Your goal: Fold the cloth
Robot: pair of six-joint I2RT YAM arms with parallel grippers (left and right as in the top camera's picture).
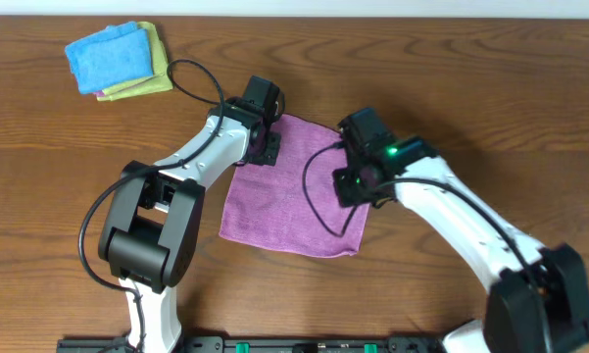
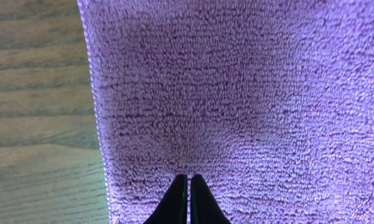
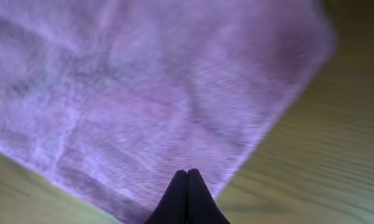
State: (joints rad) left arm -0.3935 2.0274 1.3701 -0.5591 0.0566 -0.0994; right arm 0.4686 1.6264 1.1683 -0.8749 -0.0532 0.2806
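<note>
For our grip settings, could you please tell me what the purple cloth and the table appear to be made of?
The purple cloth looks like matte terry microfibre: short fuzzy loops in rows. The table shows brown grain lines: wood or laminate, unclear which.

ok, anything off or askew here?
Nothing damaged or spilled. The purple square terry cloth lies flat but skewed to the wooden table's grain. The bright blue folded cloth sits offset on the yellow-green cloth.
</note>
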